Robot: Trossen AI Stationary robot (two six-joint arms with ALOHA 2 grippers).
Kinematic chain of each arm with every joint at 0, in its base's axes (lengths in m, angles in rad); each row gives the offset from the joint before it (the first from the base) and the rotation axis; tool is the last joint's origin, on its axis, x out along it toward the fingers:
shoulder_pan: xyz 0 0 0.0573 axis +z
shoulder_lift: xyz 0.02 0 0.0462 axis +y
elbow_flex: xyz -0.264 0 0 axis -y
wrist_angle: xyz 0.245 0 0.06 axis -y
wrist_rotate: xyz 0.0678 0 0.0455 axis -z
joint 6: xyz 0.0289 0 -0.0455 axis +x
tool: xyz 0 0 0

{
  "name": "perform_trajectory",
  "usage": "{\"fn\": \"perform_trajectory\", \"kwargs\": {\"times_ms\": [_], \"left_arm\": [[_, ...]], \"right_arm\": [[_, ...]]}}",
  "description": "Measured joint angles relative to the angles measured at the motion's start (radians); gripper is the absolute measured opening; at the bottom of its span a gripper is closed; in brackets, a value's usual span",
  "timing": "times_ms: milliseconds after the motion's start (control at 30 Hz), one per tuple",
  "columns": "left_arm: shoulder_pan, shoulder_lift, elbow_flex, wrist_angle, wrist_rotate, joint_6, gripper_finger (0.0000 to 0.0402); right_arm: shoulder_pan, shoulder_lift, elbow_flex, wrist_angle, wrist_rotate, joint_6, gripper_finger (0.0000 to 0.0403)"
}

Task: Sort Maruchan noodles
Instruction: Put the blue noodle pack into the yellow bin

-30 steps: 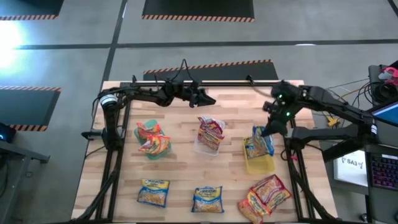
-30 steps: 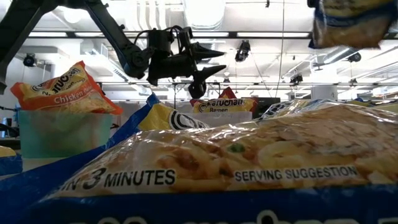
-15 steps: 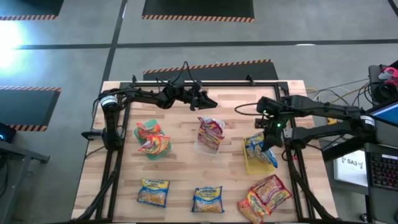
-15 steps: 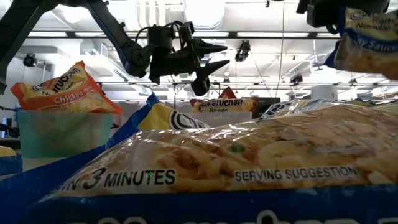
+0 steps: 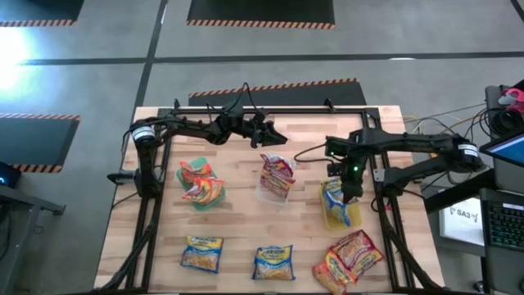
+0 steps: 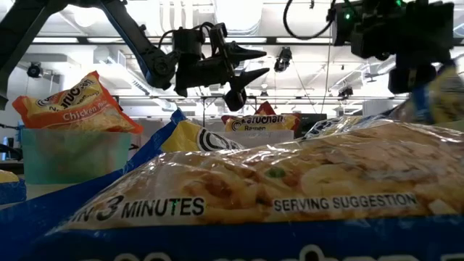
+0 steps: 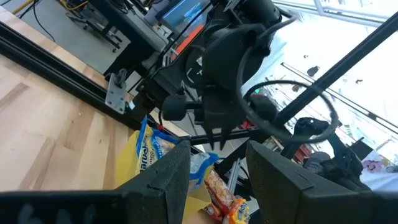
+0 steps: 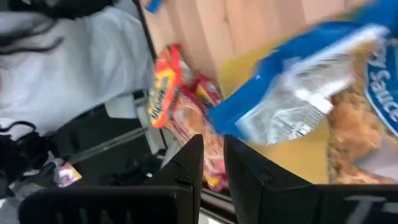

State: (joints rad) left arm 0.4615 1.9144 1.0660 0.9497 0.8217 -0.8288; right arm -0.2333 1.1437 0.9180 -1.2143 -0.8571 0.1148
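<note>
Right gripper [image 5: 350, 195] sits directly over the yellow bin [image 5: 337, 215] on the table's right side, fingers pinched on the top edge of a blue packet [image 5: 337, 198] that hangs into the bin. Left gripper [image 5: 275, 133] hovers near the table's back edge, fingers parted, holding nothing.

Loose packets: two blue ones [image 5: 201, 252] along the front edge, a red-orange pile [image 5: 352, 256] at front right.

Risk: the packet looks tilted and only partly inside. If released now it may catch the bin wall, or slide out onto the table.
</note>
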Motion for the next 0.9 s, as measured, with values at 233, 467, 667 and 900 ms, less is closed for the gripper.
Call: {"fn": "perform_trajectory", "kwargs": {"times_ms": [233, 467, 667, 900], "left_arm": [[-0.003, 0.0, 0.0, 0.0, 0.0, 0.0, 0.014], [-0.005, 0.0, 0.0, 0.0, 0.0, -0.007, 0.014], [-0.034, 0.0, 0.0, 0.0, 0.027, 0.0, 0.0139], [-0.082, -0.02, -0.001, 0.001, 0.06, 0.013, 0.0139]], "right_arm": [[0.0, 0.04, 0.004, -0.015, 0.11, -0.004, 0.0053], [0.0, -0.005, 0.042, -0.01, 0.119, 0.093, 0.0054], [0.008, -0.072, 0.045, 0.094, 0.125, 0.235, 0.0065], [0.095, -0.105, 0.038, 0.308, 0.128, 0.332, 0.007]]}}
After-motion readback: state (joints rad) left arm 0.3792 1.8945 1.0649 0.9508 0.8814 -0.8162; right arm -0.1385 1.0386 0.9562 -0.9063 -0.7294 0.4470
